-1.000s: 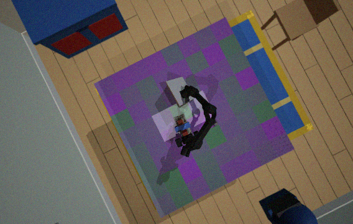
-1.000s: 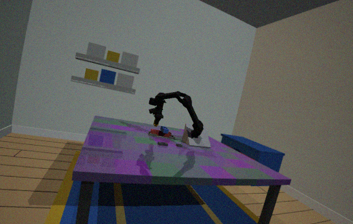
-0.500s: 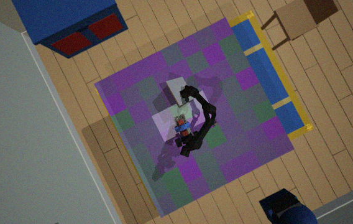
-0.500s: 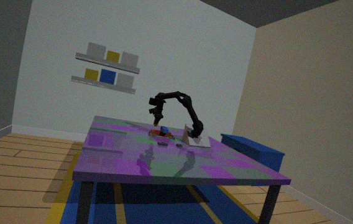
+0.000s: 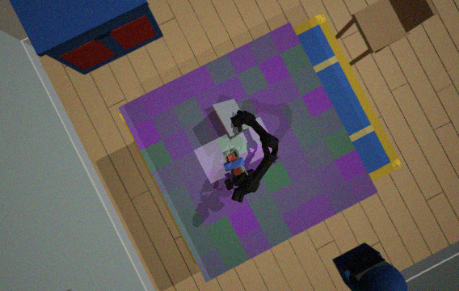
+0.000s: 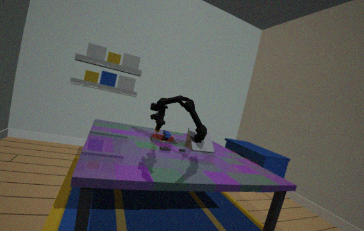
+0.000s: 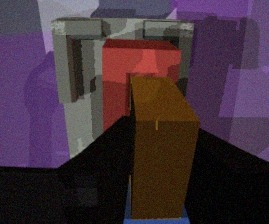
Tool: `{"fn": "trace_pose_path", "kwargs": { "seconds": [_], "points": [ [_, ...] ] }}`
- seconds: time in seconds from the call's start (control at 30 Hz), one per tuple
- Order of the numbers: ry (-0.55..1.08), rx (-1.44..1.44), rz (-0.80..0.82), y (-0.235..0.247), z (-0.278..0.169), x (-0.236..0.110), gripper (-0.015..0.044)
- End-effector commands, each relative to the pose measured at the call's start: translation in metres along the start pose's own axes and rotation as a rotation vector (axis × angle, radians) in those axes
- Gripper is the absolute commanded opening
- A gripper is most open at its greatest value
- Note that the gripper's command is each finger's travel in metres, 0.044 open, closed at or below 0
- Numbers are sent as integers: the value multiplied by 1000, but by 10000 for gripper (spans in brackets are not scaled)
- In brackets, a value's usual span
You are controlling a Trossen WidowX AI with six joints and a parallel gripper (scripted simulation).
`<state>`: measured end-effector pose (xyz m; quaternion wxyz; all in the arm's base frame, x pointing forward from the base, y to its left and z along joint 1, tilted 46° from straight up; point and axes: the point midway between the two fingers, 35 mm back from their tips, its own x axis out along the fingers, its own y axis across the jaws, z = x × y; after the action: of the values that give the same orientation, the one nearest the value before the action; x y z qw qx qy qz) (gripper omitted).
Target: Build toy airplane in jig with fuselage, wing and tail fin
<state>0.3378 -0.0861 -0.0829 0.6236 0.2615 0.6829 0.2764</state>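
Patchwork purple table (image 6: 131, 173), arm bent over grey jig (image 7: 78, 76). Gripper (image 7: 159, 163) clamped on orange-brown tail fin (image 7: 161, 156), hanging just above red fuselage (image 7: 134, 70) seated in the cradle; blue wing (image 5: 234, 164) sits across fuselage.
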Motion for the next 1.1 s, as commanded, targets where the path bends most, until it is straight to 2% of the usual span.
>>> {"fn": "trace_pose_path", "kwargs": {
  "seconds": [0.0,0.57,0.73,0.77,0.9,1.07],
  "points": [
    [-5,4,3,0,0,6,65],
    [-5,3,4,0,0,19,65],
    [-2,2,4,1,-1,19,31],
    [-2,2,4,1,-1,19,5],
    [-2,2,4,1,-1,19,0],
    [-2,2,4,1,-1,19,131]
  ]
}}
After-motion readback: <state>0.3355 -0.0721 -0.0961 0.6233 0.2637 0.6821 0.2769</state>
